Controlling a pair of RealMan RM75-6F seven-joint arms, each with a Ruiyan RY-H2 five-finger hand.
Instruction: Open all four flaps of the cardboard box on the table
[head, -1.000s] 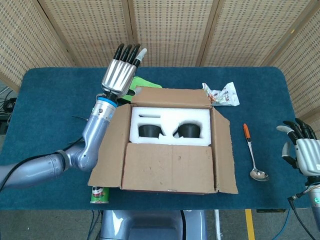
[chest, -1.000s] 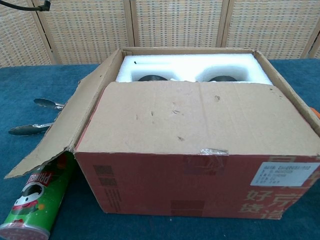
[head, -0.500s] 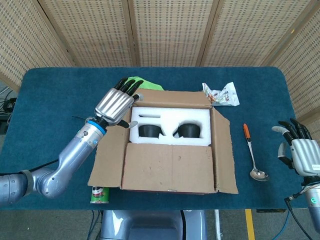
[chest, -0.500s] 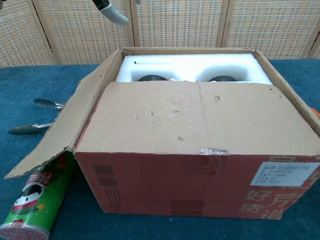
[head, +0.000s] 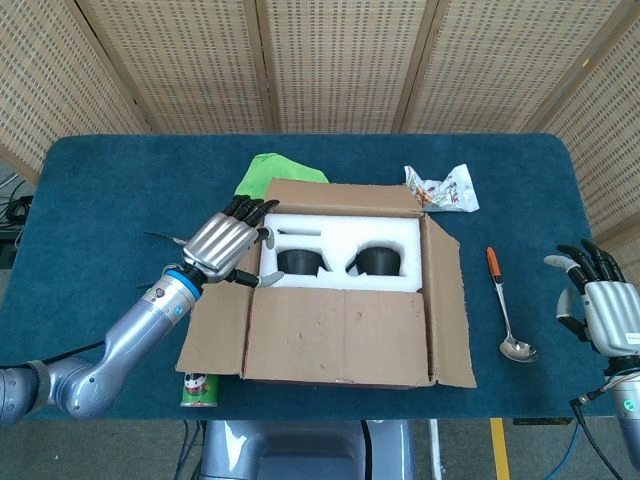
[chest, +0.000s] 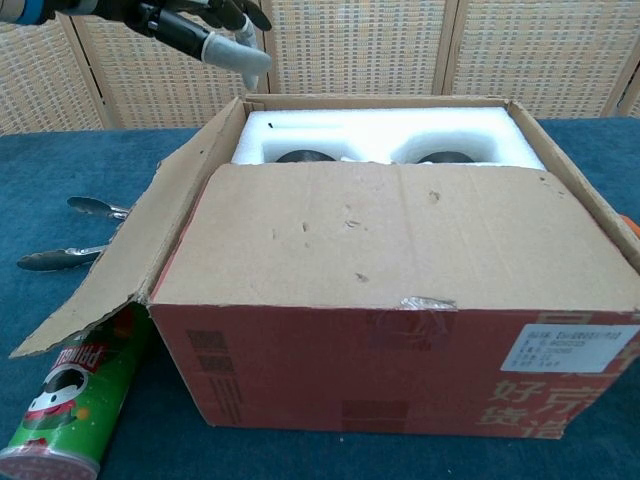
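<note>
The brown cardboard box sits mid-table, also filling the chest view as box. Its left flap leans outward and its right flap stands outward. The near flap still lies flat over the front half, seen as near flap. The far flap is folded back. White foam with two dark round items shows inside. My left hand hovers over the box's left wall with fingers spread, holding nothing; left hand shows at the top of the chest view. My right hand hovers open at the table's right edge.
A green Pringles can lies under the left flap. Metal tongs lie to the left. A green cloth sits behind the box, a snack wrapper at its far right corner, and a spoon to the right.
My left hand has dropped from raised above the far left corner down to the box's left wall. The green cloth is now uncovered. The right hand barely shifted.
</note>
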